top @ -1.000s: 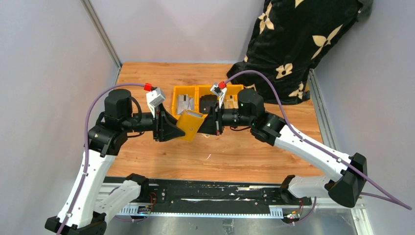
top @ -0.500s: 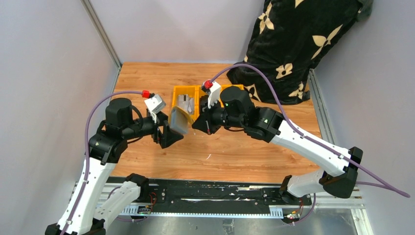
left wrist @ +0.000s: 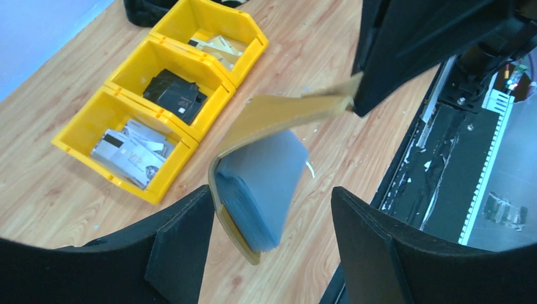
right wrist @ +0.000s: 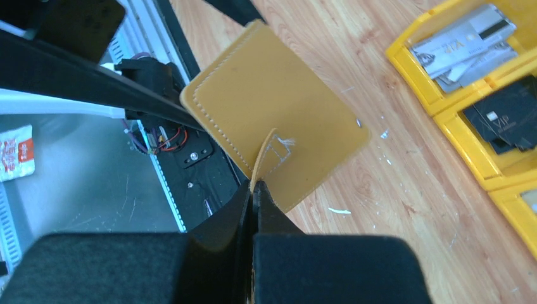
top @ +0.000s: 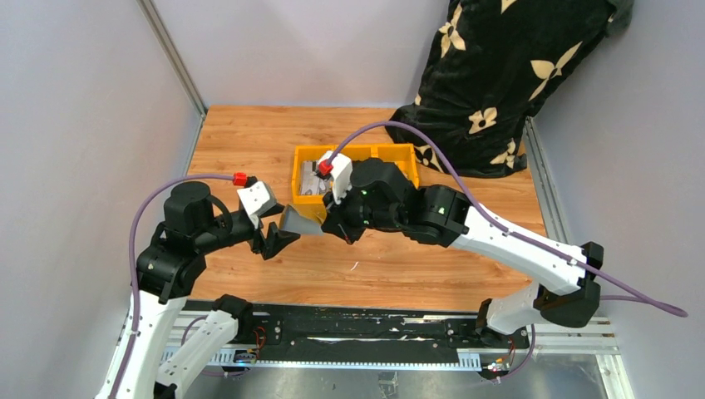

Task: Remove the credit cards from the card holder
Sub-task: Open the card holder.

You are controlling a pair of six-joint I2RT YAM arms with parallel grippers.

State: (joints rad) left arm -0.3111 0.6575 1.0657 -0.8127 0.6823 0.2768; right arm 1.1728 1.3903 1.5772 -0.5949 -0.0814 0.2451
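Your right gripper [right wrist: 253,190] is clamped on the snap tab [right wrist: 268,149] alone; the card holder [left wrist: 256,180] hangs airborne at 7 o'clock from the yellow bins [top: 391,152]. The left gripper [left wrist: 271,212] stands open around it. A tab slip would drop it.

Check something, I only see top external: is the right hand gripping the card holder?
Observer: Yes. Right wrist shows the right hand shut on the card holder at its snap tab.
Operator: Left hand holding it too?
Observer: No. Left wrist shows the left hand open, one finger on each side of the card holder.
Operator: Cards visible inside?
Observer: Left wrist shows only the grey lining; I can't make out a card edge.
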